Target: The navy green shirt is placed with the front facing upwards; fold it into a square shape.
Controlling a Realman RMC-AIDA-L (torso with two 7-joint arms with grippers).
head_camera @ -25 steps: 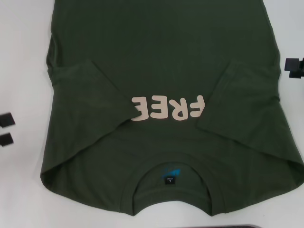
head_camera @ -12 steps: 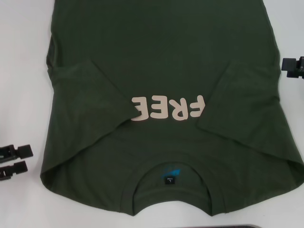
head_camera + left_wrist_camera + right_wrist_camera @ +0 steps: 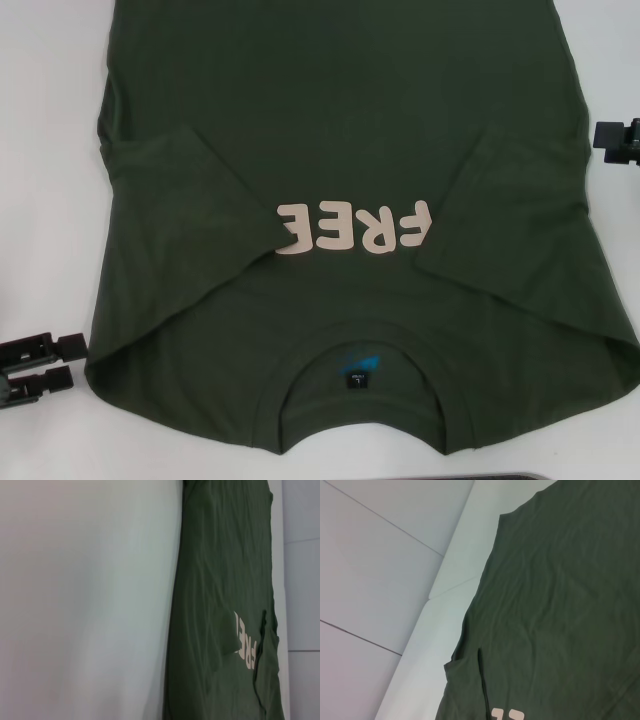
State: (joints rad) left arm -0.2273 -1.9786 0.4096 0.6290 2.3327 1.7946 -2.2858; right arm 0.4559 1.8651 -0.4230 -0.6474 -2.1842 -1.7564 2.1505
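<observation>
Now your shirt (image 3: 340,150) lies flat mid-frame on the counter (image 3: 50,150), sleeves folded in: soft, light, limp. Left gripper (image 3: 45,362), parted and empty, nears its lower-left shoulder corner; pinch there.

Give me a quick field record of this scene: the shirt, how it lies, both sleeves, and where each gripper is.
item: navy green shirt
orientation: front up, collar nearest the robot, pink FREE lettering showing
sleeves: both folded inward over the chest
surface: white table
left gripper: jaws apart, on the table beside the shirt's near left corner, not touching it
right gripper: at the shirt's right edge, farther up, holding nothing
</observation>
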